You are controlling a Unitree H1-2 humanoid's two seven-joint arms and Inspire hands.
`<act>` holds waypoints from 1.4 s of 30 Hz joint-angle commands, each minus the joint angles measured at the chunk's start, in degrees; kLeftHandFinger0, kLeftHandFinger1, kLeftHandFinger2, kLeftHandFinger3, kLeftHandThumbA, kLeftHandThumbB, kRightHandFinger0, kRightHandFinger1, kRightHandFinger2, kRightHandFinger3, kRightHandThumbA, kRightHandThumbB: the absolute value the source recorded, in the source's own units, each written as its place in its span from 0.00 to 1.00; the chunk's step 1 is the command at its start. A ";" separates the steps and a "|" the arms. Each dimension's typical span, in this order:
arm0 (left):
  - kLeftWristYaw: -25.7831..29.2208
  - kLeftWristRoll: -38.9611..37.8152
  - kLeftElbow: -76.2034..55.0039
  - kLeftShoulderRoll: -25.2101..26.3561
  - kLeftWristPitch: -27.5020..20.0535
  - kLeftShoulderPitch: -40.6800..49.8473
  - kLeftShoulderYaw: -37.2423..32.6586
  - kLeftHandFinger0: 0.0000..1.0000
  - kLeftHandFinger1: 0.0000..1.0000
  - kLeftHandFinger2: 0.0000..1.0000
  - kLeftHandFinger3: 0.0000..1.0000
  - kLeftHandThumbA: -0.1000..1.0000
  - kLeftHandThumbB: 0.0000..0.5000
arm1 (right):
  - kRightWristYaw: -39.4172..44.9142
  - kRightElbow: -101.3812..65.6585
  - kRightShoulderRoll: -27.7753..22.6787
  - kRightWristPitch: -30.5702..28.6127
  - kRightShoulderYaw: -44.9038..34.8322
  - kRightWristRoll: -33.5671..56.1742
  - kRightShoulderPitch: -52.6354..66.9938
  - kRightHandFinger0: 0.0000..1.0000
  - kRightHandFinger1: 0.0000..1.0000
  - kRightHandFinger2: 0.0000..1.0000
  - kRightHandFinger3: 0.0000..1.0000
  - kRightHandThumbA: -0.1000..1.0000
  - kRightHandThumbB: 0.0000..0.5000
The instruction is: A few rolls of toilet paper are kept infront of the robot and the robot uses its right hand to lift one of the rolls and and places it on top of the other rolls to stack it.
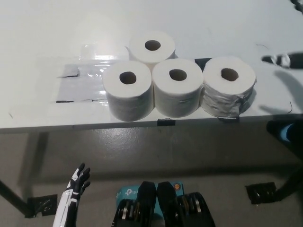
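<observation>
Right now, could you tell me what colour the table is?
White table, clearest in the head view.

Only one bit of writing showed: at the bottom middle of the frame, a teal box (pixel 127 193) on the floor carried white lettering that looked like "tp-", cut off by the dark shapes beside it. Nothing else in view carried readable words, numbers or signs.
</observation>
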 commanded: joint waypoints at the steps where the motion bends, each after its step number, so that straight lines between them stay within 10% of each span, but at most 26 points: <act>1: 1.01 3.46 0.28 1.18 -5.20 -1.48 -0.62 1.00 1.00 1.00 1.00 1.00 0.43 | 18.47 15.76 -5.48 14.19 9.45 -3.13 -19.85 1.00 1.00 1.00 1.00 1.00 0.75; 13: 1.63 6.06 1.71 0.95 -6.85 -1.61 -1.06 1.00 1.00 1.00 1.00 1.00 0.47 | 24.01 31.70 -2.72 9.59 17.57 -3.94 -28.54 1.00 1.00 1.00 1.00 1.00 0.56; 20: 1.61 6.21 1.83 0.81 -7.15 -1.65 -0.78 1.00 1.00 1.00 1.00 1.00 0.49 | 25.19 37.60 -0.46 9.88 20.10 -6.09 -30.78 1.00 1.00 1.00 1.00 1.00 0.73; 42: 1.83 7.14 1.12 0.95 -6.15 -2.30 0.09 1.00 1.00 1.00 1.00 1.00 0.48 | 23.23 45.90 5.10 5.12 22.22 -12.45 -31.16 1.00 1.00 1.00 1.00 1.00 0.56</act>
